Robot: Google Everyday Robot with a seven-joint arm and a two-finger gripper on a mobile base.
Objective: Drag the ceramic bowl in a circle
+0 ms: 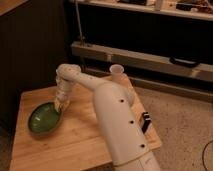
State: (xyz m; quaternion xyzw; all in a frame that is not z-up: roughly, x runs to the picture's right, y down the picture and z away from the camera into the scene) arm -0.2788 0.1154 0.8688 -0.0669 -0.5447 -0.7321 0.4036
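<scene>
Gripper [60, 106]: found at the end of the white arm, lowered onto the right edge of the ceramic bowl, at the left part of the table. Its fingers are parted a little; whether the rim is gripped cannot be told.

Ceramic bowl [44, 119]: a round, shallow, glossy dark-green dish with a darker rim, tipped up over the left part of the table top; its right rim is met by the gripper.

Arm [117, 125]: 1 thick white arm, seen rising from the near edge of the view, carried across the middle of the table to an elbow at the far side, then bent down toward the bowl.

Table [82, 137]: a light wooden top with visible plank grain, over which the bowl is tipped up.

Cup [116, 72]: 1 small pale cup, placed upright near the far right corner of the table, well apart from the bowl.

Dark object [145, 122]: a small black item, seen at the right edge of the table just beside the arm; its kind cannot be told.

Shelf rail [150, 59]: a long grey bar, mounted behind the table.
</scene>
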